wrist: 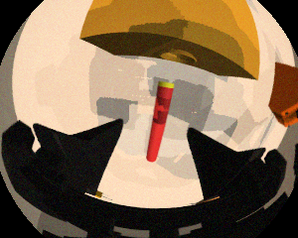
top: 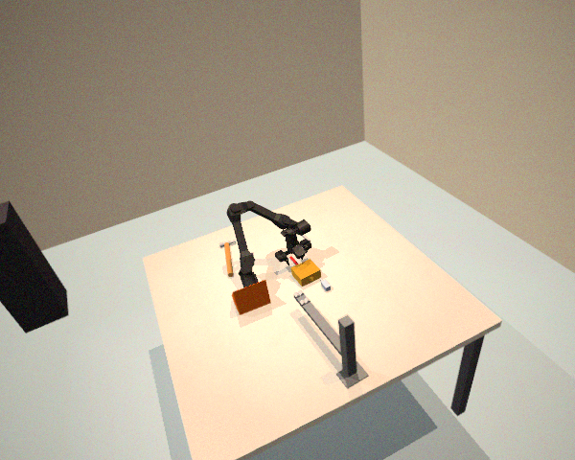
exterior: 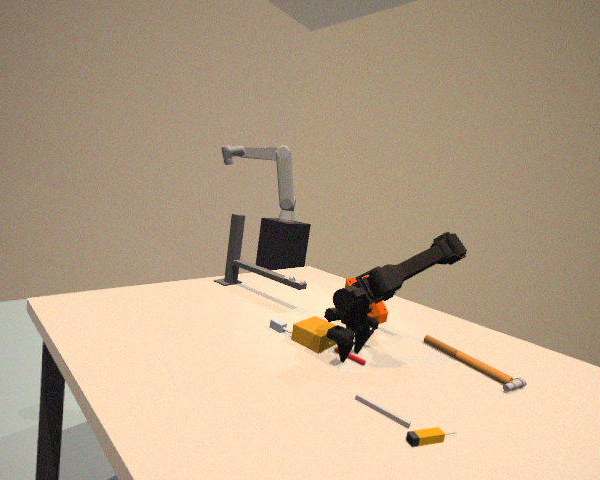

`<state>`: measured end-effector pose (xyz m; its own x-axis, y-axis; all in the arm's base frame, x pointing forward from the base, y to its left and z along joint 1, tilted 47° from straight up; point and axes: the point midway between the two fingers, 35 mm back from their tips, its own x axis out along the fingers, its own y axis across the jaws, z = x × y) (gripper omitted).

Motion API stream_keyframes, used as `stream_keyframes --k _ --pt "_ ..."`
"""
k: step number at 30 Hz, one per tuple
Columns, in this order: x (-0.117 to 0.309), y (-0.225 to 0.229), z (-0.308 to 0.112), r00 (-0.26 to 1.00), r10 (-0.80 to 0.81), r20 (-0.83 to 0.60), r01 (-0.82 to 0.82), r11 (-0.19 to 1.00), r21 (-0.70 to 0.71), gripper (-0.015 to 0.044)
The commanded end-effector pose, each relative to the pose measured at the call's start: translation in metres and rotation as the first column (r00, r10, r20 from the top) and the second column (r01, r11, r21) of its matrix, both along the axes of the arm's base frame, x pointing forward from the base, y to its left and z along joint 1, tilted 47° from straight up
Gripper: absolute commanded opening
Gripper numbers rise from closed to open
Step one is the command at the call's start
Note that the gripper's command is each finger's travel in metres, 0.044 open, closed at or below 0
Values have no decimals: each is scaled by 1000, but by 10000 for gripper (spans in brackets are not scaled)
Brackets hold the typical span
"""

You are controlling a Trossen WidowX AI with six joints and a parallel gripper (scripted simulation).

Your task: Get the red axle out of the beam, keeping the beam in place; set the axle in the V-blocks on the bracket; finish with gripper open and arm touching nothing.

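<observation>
On the counter, seemingly flat: yellow-tipped red axle, outside the blocky yellow beam. Beyond: dark upright bracket, pale V-blocks at the end of its side arm.

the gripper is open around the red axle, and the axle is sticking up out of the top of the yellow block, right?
Not quite: the red axle lies low beside the yellow block, not up out of its top, as the exterior view shows. The gripper is indeed open around it.

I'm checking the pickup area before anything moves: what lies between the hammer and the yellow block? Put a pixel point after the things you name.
The red axle (top: 293, 260) (exterior: 357, 358) (wrist: 157, 131), with the open tool (top: 291, 254) (exterior: 350, 356) (wrist: 156, 127) over it. The exterior view shows both there.
</observation>
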<state>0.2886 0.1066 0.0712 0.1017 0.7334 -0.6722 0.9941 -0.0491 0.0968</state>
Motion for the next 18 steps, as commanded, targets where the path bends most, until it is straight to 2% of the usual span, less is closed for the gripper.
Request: stream_keyframes --k 1,10,18 --pt "0 0 0 1000 0 1 0 1000 0 282" --pt "0 0 0 1000 0 1 0 1000 0 46" --pt "0 0 0 1000 0 1 0 1000 0 0"
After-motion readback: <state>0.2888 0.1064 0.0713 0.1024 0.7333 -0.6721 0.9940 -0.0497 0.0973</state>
